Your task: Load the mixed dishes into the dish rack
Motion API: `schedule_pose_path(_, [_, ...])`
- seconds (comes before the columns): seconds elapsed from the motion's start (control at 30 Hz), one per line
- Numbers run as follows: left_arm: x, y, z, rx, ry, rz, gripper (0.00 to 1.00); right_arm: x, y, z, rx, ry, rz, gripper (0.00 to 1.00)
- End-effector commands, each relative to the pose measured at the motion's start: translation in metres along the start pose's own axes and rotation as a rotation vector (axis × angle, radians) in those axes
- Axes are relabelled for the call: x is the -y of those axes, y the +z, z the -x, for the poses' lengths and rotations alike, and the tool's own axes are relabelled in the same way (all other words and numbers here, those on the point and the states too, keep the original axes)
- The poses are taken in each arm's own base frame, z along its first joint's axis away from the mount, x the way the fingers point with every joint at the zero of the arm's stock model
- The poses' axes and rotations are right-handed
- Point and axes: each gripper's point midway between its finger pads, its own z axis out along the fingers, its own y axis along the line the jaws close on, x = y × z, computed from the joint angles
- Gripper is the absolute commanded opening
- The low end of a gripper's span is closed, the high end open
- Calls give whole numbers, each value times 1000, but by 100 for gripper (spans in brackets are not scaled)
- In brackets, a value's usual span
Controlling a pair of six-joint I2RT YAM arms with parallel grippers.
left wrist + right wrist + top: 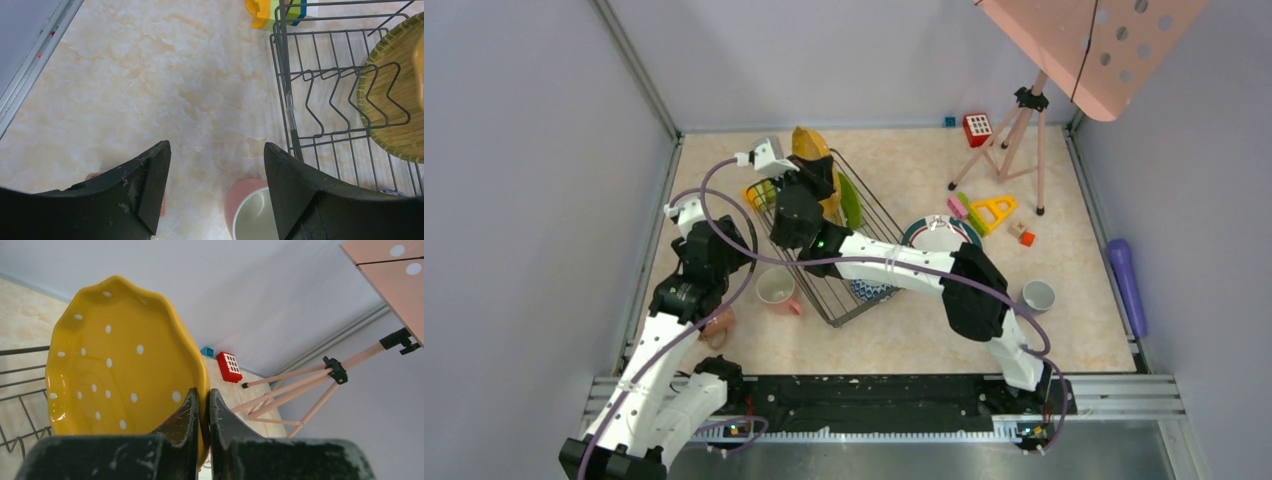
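Observation:
My right gripper [812, 176] [201, 390] is shut on the rim of the yellow-orange dotted plate [809, 143] [120, 360], held upright over the far end of the dish rack [864, 255] [325, 100]. A lime green plate [851, 200] [395, 100] stands in the rack's slots, and a blue-white patterned bowl [871, 290] lies at its near end. My left gripper [722, 258] [216, 150] hangs open over bare floor left of the rack, above a pink mug [776, 288] [250, 210]. A second pink mug [717, 322] sits half hidden by the left arm. The white plate [939, 232] and grey-blue mug [1038, 295] rest right of the rack.
A pink stand on a tripod [1024, 130] occupies the back right. Toy blocks [989, 210] and a red block [977, 128] lie near it. A purple cylinder [1126, 285] rests along the right wall. Grey walls enclose the floor on three sides.

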Motion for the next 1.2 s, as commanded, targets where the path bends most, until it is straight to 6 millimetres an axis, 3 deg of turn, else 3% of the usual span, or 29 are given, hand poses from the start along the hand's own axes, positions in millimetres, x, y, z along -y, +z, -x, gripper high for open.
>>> schedule_pose_path(0.0, [2,-4,15,45,-30,-5,74,32,-7,23,39,151,-63,0])
schedule_pose_path(0.53, [3,-3,14,40,-22,-12,73,-7,-10,-14,76,16,-11,0])
schedule_pose_path(0.93, [5,-2,13,32,-19,-18,73,-37,-10,-25,113,-33,56,0])
schedule_pose_path(1.03, [5,-2,13,32,-16,-18,73,-41,-11,-24,116,-30,89,23])
schedule_pose_path(1.17, [5,-2,12,30,-17,-19,73,-46,-11,-24,109,-30,129,36])
